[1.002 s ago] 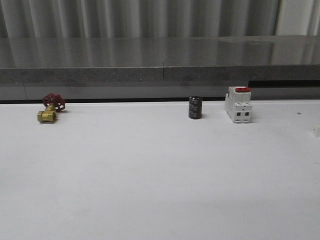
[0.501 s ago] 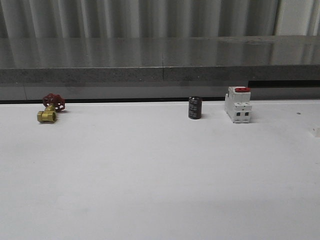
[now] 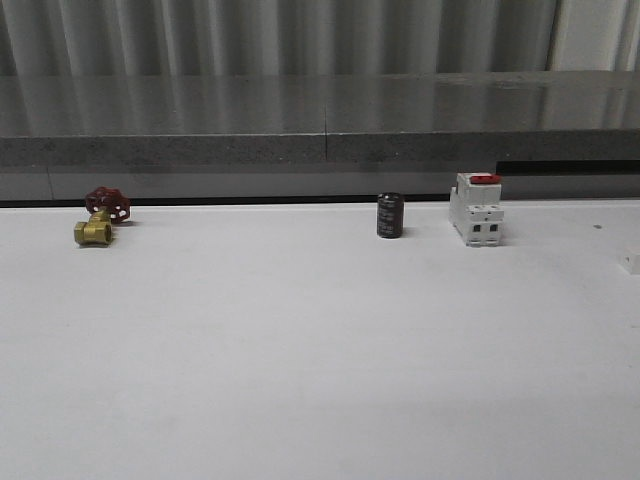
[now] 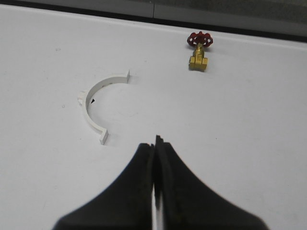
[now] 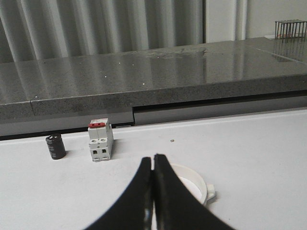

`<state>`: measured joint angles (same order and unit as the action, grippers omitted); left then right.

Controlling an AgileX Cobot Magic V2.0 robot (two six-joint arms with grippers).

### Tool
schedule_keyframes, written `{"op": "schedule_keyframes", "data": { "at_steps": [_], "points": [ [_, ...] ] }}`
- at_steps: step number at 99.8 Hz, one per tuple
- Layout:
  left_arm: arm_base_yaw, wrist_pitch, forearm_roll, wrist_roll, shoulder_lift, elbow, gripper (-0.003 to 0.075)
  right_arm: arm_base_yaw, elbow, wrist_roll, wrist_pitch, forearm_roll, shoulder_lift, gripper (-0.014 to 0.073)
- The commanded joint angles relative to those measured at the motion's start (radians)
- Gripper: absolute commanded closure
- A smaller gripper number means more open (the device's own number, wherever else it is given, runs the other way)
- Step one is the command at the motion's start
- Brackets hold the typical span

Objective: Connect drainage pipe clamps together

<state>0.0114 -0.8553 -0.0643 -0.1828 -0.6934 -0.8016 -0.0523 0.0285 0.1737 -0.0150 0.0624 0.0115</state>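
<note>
Two clamp halves lay apart on the table (image 3: 300, 350): one (image 4: 98, 103) ahead of the clenched, empty left gripper (image 4: 155, 143), one (image 5: 194, 184) behind the clenched, empty right gripper (image 5: 153, 160).

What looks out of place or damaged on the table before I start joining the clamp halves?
Nothing looks damaged or spilled. One clamp half lies flat by the left gripper, the other partly hidden behind the right gripper. Both grippers are shut and empty. The valve, black cylinder and switch stand along the far edge.
</note>
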Motion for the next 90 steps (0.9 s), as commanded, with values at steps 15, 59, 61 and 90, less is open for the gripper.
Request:
{"op": "schedule_keyframes", "data": {
  "at_steps": [15, 59, 61, 90],
  "points": [
    [-0.008, 0.063, 0.008, 0.051, -0.026, -0.037, 0.0553, -0.004, -0.02, -0.002, 0.079, 0.009, 0.018, 0.0661],
    [-0.006, 0.053, 0.003, 0.051, -0.258, -0.145, 0.0269, -0.004, -0.02, -0.002, 0.079, 0.009, 0.018, 0.0661],
    [-0.006, 0.053, -0.004, 0.051, -0.289, -0.165, 0.0269, -0.004, -0.02, -0.002, 0.079, 0.009, 0.018, 0.0661],
    [0.059, -0.004, -0.044, 0.206, -0.699, -0.463, 0.0269, -0.004, -0.02, -0.002, 0.079, 0.009, 0.018, 0.0661]
  ]
}}
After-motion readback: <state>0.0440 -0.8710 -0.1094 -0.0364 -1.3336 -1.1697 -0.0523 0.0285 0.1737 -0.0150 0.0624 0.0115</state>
